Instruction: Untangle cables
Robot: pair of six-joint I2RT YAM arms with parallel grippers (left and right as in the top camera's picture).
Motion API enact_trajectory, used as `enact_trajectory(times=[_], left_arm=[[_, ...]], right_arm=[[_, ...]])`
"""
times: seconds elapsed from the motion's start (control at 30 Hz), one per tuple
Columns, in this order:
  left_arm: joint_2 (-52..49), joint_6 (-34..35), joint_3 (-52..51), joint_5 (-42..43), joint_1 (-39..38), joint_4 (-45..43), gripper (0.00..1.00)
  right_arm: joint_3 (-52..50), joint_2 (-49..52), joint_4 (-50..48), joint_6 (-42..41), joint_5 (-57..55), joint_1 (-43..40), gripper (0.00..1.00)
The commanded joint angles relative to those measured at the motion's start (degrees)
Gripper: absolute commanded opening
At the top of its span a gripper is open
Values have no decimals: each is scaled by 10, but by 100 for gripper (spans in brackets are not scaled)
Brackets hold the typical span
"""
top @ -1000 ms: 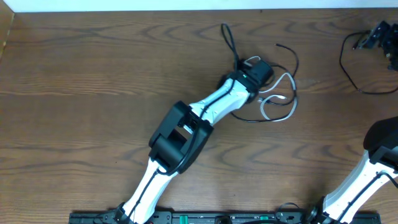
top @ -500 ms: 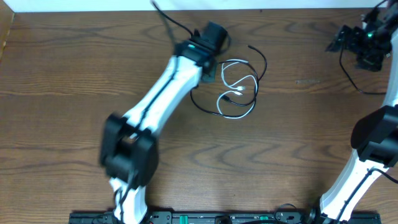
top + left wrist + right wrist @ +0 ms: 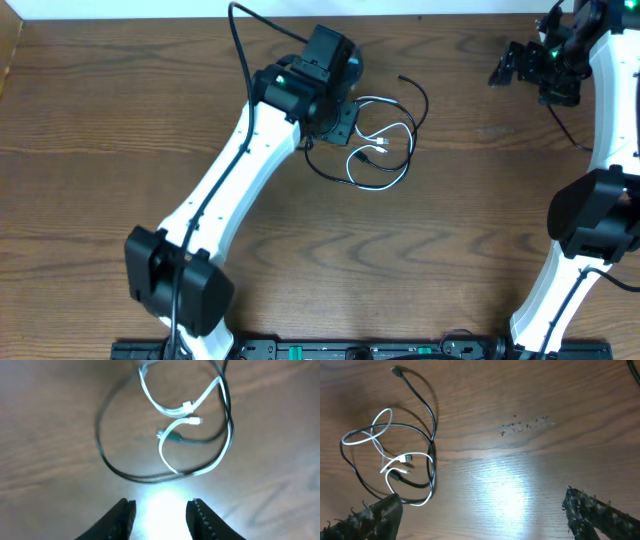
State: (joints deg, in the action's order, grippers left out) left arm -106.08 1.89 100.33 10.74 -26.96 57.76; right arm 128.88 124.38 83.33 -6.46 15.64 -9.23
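Overhead, left arm (image 3: 240,170) stretched toward tangled cables (image 3: 385,150), left gripper (image 3: 160,509) spread, empty, right gripper (image 3: 481,502) wide apart.

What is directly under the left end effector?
Under the left end effector only bare table shows. The black cable and white cable lie ahead of it. From overhead, the arm covers part of the black cable.

The cables (image 3: 385,140) are laid crossed together on the worktop (image 3: 100,150), just right of the left claw (image 3: 346,120); the right claw (image 3: 510,68) is found well apart, rightward.
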Motion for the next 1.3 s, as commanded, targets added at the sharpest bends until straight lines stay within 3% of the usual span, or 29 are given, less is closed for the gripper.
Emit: enact_trajectory(times=[0.0, 0.1, 0.27, 0.33, 0.43, 0.6, 0.7, 1.17, 1.23, 1.27], left_arm=[[-31, 18, -30, 74, 29, 10, 44], [-42, 66, -55, 74, 41, 6, 48], [-60, 82, -76, 18, 41, -56, 51], [-66, 54, -83, -13, 41, -109, 53], [-86, -46, -91, -14, 42, -198, 61], [-140, -163, -92, -12, 42, -271, 66], [-172, -203, -92, -12, 48, -295, 66], [-216, -203, -92, -14, 90, -328, 66], [-218, -203, -92, -13, 90, -330, 62], [-220, -203, -92, -5, 90, -330, 55]], right_arm=[[-4, 0, 0, 14, -1, 1, 99], [-4, 0, 0, 19, -1, 1, 99], [-4, 0, 0, 23, -1, 1, 99], [-4, 0, 0, 23, -1, 1, 99], [-5, 0, 2, 24, -1, 1, 99], [-5, 0, 14, 46, -1, 1, 99], [-5, 0, 22, 49, -1, 1, 99], [-5, 0, 28, 49, -1, 1, 99], [-5, 0, 28, 49, -1, 1, 99], [-5, 0, 28, 49, -1, 1, 99]])
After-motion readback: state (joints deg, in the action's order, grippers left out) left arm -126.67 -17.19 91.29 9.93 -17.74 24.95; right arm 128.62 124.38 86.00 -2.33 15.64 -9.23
